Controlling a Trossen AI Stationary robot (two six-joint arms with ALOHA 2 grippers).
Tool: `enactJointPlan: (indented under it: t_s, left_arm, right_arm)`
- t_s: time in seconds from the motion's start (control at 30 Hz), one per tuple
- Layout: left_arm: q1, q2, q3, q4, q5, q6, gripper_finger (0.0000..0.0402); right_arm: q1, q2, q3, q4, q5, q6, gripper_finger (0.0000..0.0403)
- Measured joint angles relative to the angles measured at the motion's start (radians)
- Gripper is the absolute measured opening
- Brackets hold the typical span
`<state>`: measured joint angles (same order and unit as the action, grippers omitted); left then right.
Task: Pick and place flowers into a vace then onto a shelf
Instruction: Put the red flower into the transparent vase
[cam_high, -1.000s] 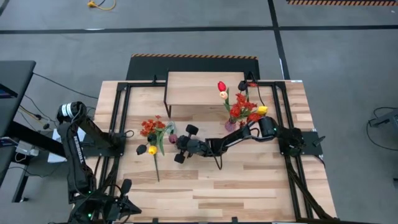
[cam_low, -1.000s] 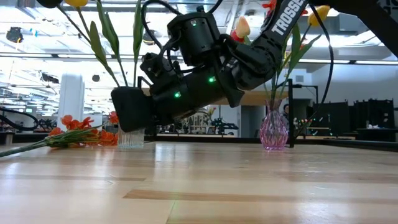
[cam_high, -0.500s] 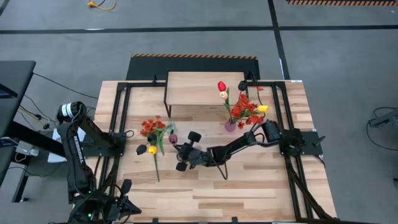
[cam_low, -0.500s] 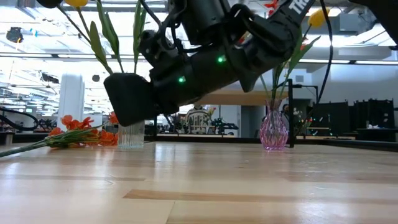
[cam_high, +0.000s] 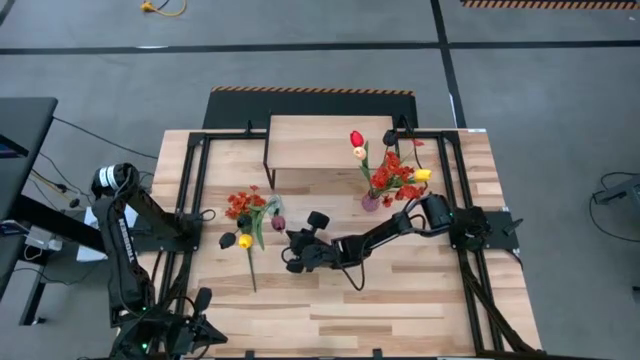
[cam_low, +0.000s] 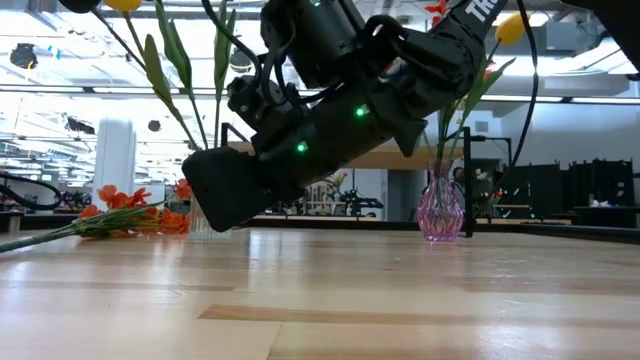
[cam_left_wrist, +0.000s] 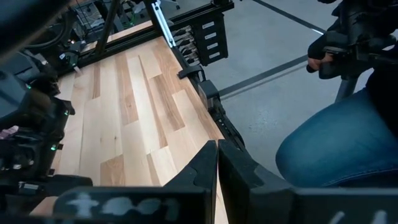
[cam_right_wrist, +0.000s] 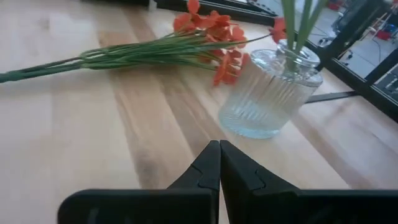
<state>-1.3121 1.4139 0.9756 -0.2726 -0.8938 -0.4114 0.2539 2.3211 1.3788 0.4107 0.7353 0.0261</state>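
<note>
1. White capital letters "TROSS" run along the dark right arm (cam_low: 455, 40) near the upper right of the low view; the word is cut off by the top edge of the frame
2. White markings on the dark gripper body (cam_left_wrist: 124, 205) at the bottom of the left wrist view are too blurred to read
3. No other lettering, number or sign is legible in any view, except the white "TROSSEN" along the left arm in the high view

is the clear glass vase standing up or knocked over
Upright. The clear ribbed vase stands on its base on the table with green stems rising from its mouth, and the orange spray lies flat beside it. The right gripper is shut, short of it.
</note>
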Motion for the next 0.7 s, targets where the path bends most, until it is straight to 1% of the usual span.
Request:
enactJointPlan:
  t_s: [0.1,0.23,0.4,0.5,0.6,0.7]
  left_arm:
    - [0.000,0.000,0.000,0.000,0.000,-0.003,0.0000]
    - [0.000,0.000,0.000,0.000,0.001,-0.009,0.0000]
    - [0.000,0.000,0.000,-0.006,0.002,-0.022,0.0000]
    - [0.000,0.000,0.000,-0.006,0.002,-0.022,0.0000]
    - [0.000,0.000,0.000,-0.006,-0.001,-0.022,0.0000]
    - [0.000,0.000,0.000,-0.006,-0.001,-0.022,0.0000]
  right_arm:
    - [0.002,-0.002,0.000,-0.005,-0.001,0.000,0.0000]
    - [0.013,-0.063,-0.047,-0.010,-0.003,0.020,0.0000]
    - [0.047,-0.206,-0.203,-0.001,0.003,0.077,0.0000]
    - [0.083,-0.285,-0.315,0.079,0.012,0.106,0.0000]
    - [0.142,-0.338,-0.403,0.146,0.040,0.133,0.0000]
    - [0.217,-0.370,-0.439,0.137,0.102,0.150,0.0000]
